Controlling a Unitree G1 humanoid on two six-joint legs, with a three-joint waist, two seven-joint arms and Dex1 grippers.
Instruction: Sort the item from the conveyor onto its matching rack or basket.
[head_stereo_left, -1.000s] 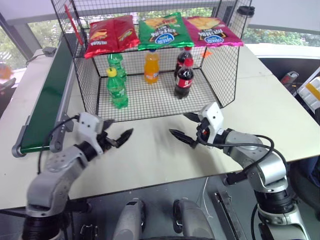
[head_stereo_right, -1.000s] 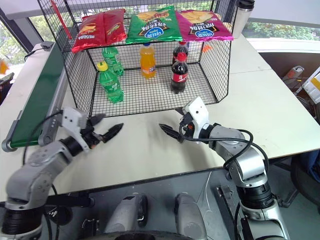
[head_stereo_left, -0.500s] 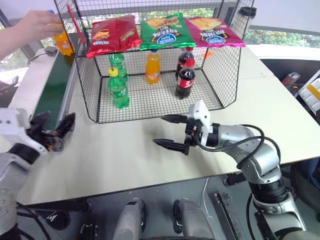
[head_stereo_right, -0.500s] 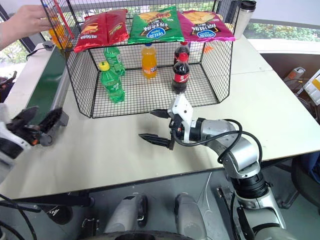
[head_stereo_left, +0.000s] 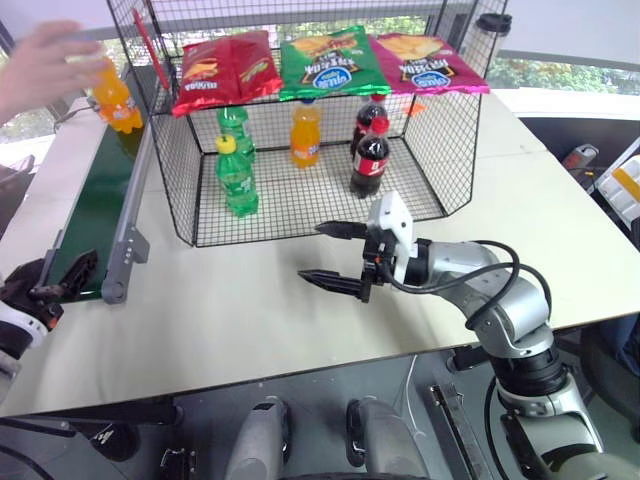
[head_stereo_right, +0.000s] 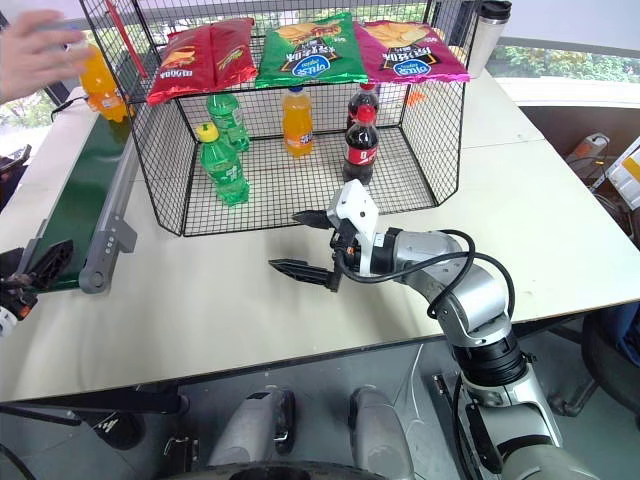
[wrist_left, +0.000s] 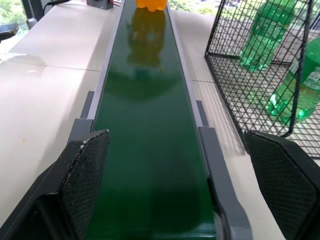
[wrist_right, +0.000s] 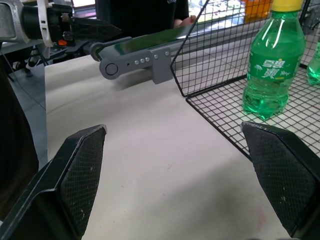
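The left pincer (head_stereo_left: 55, 285) sits fingers spread wide and empty at the near end of the conveyor (wrist_left: 150, 140), lined up with the belt so that whatever rides down arrives between its fingers. The orange soda bottle (head_stereo_left: 115, 100) stands upright at the far end of the belt, well apart from that pincer and straight ahead of it, with a person's hand (head_stereo_left: 45, 65) at its cap, apparently just setting it there. The right pincer (head_stereo_right: 310, 245), likewise wide open and empty, hangs over the desk (head_stereo_left: 520, 220) just before the open front of the wire cage (head_stereo_left: 175, 165), probably to leave the bottle a free way in.
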